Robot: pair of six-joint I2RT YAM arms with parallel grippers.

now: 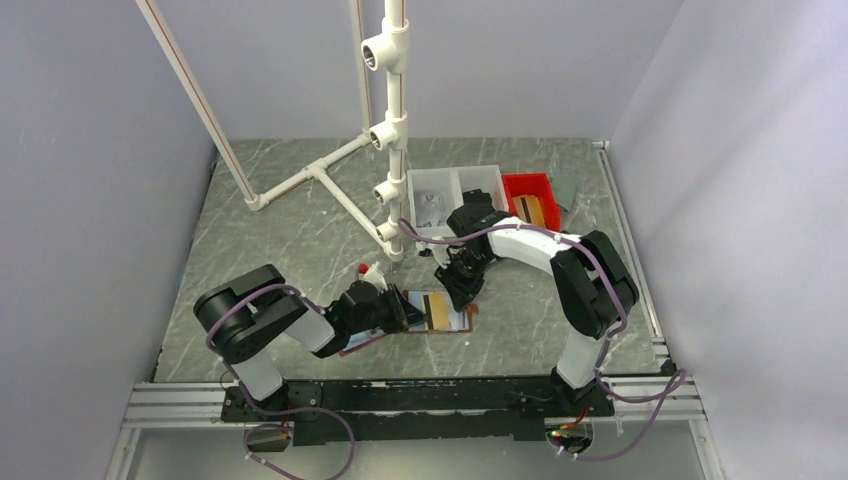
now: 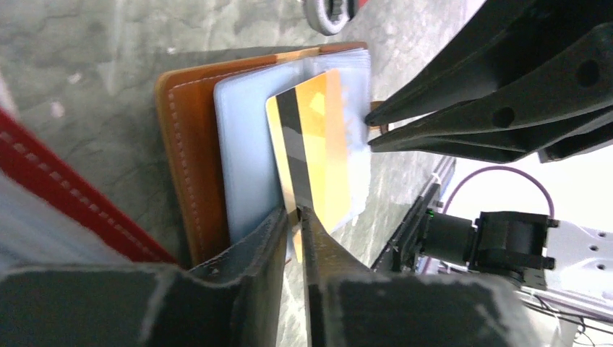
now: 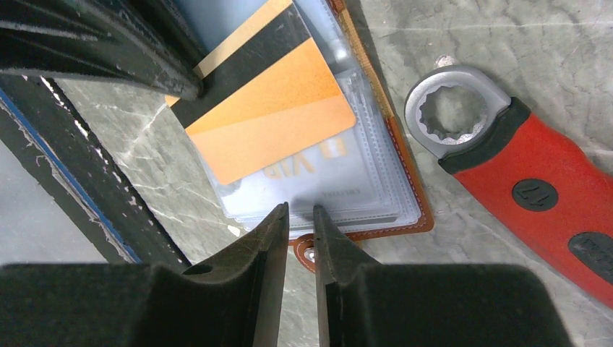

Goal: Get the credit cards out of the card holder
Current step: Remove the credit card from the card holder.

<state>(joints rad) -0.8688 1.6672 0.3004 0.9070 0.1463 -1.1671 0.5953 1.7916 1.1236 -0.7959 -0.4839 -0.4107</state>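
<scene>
Well, top view: card holder (image 1: 455,322) lies open, left gripper (image 1: 408,312) at one end, right gripper (image 1: 463,298) at the other. Left wrist: left jaws slightly open around orange card (image 2: 325,144) edge, card partly out of holder's sleeve. Right wrist: right jaws a slit apart, nothing btwn, tips at holder's sleeve edge; wrench (image 3: 506,152) just beside holder.

wrench (image 3: 506,163): red handle, ring end, flat on marble table (image 1: 290,240) | white pipe frame (image 1: 396,130) | white bin (image 1: 440,172) beside red bin (image 1: 525,180)
</scene>
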